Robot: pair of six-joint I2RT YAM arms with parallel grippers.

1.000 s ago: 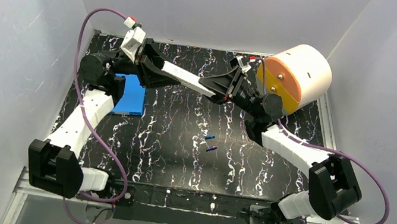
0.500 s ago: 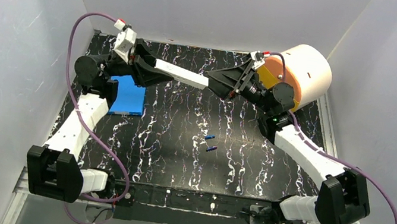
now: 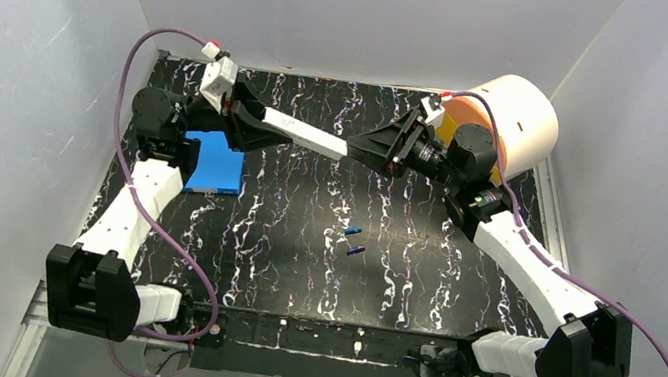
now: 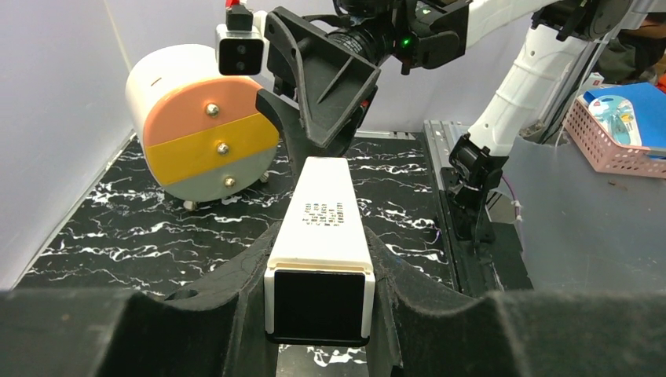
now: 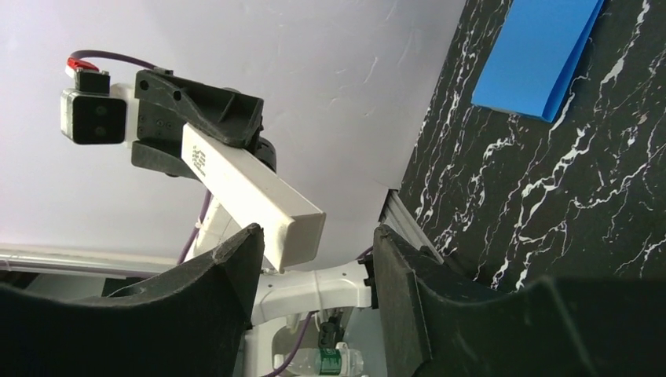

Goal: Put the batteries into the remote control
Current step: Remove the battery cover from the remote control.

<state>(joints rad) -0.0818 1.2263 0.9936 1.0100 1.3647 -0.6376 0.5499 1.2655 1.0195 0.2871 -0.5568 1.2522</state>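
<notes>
— Two small blue things lie in the middle of the black table (image 3: 276, 271). What are they?

— The far battery (image 3: 354, 230) and the near battery (image 3: 356, 251). They lie side by side, close together but not touching. Nothing holds them.

— Where is the remote control (image 3: 306, 135)?

— Up in the air, over the far part of the table, well apart from the batteries. It is a long white bar. It lies almost flat and runs from left to right.

— Who has it?

— The left gripper (image 3: 257, 122). Its fingers (image 4: 236, 290) are closed tight on the left end of the bar, one on each side.

— And the right gripper (image 3: 362, 147)?

— It points at the right end of the bar. Its fingers (image 5: 400, 283) stand apart, wider than the bar. The tip of the bar is right at the gap between them, nearer to one finger than the other. I cannot tell if that finger touches it. The gripper does not squeeze the bar.

— What is the big round thing?

— A cream drum (image 3: 523, 117) with an orange and yellow face. It sits in the far right corner, just behind the right arm.

— And the flat blue thing?

— A blue pad (image 3: 218, 162). It lies on the table at the left, beside the left arm.
</notes>
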